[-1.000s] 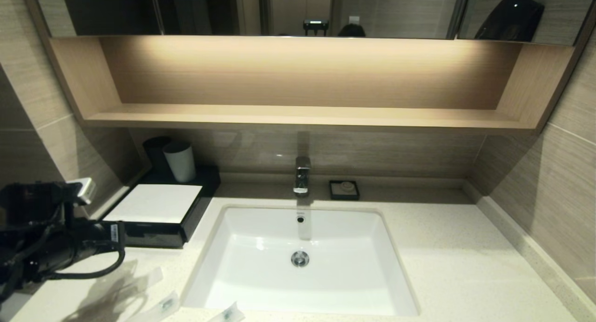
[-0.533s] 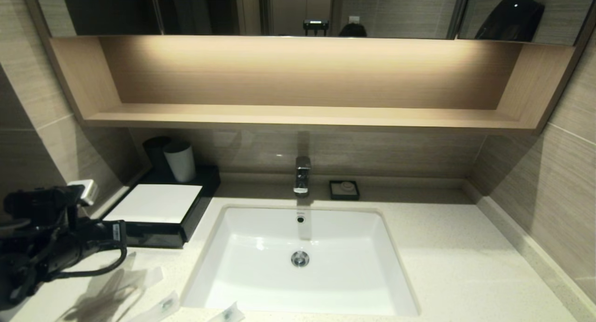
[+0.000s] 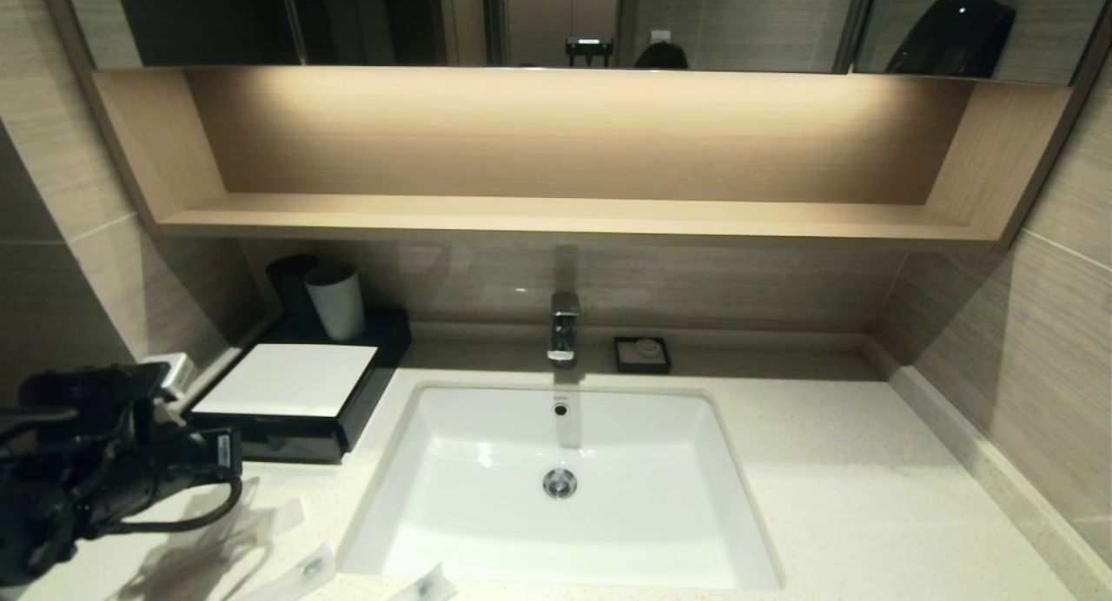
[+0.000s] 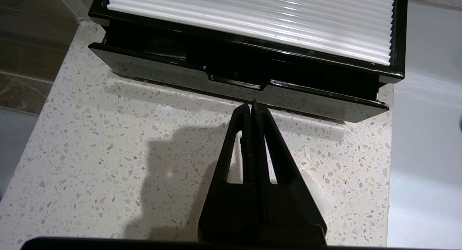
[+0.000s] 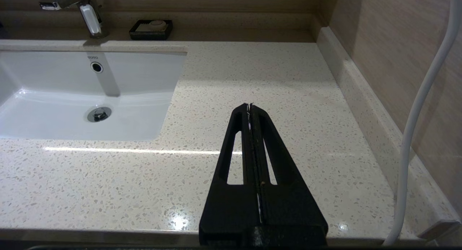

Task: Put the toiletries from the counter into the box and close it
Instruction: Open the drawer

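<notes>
left gripper [image 4: 251,104] pinched shut, empty, tips just short of the drawer notch on the box [image 4: 231,78] | step: opening drawer, looks barely ajar; next: hook the notch, pull near | drawer contents hidden | packets [image 3: 304,571] on counter [image 3: 869,497], near-left | right gripper [image 5: 250,106] closed, idle at right

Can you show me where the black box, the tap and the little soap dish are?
box [image 3: 287,379]: head view, on its flat white top panel.
tap [image 3: 564,327]: head view, on the metal spout.
soap dish [image 3: 642,355]: head view, on the black square tray behind the basin.
</notes>
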Available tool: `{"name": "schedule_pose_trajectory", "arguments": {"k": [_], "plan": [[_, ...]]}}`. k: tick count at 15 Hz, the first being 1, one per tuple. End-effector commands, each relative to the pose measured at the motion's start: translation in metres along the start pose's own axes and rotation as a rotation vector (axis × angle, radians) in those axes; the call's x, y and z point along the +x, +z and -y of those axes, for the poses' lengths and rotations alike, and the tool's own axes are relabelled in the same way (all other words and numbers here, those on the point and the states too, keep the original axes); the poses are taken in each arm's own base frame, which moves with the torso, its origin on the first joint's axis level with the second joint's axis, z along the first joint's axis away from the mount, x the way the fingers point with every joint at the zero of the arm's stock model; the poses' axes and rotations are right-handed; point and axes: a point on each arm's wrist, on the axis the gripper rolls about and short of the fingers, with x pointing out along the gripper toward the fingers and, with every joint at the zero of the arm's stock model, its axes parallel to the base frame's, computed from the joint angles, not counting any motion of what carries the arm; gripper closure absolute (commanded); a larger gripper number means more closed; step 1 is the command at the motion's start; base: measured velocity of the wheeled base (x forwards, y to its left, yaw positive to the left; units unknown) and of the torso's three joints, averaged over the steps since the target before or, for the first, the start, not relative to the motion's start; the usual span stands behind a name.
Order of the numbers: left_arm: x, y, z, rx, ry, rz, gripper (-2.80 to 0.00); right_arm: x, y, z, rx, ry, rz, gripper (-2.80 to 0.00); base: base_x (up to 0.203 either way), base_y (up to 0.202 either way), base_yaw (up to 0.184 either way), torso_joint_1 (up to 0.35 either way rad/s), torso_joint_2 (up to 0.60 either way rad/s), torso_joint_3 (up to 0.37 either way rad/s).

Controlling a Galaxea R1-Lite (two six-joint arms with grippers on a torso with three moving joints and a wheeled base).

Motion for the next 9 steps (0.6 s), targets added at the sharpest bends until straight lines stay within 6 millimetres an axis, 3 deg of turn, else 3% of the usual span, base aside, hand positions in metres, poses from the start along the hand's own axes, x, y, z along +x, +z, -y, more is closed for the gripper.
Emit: {"name": "schedule_pose_trajectory", "arguments": {"k": [1, 9], "plan": [[0.003, -0.002, 0.0, 0.0, -0.004, -0.008, 0.0, 0.0, 0.0, 0.0, 0.0, 0.0, 0.0, 0.0, 0.0, 0.0, 0.0, 0.0, 0.0, 0.0], [0.019, -0.005, -0.002, 0.003, -0.005, 0.006, 0.0, 0.0, 0.0, 0.0, 0.0, 0.0, 0.0, 0.0, 0.0, 0.0, 0.0, 0.0, 0.0, 0.0]]}}
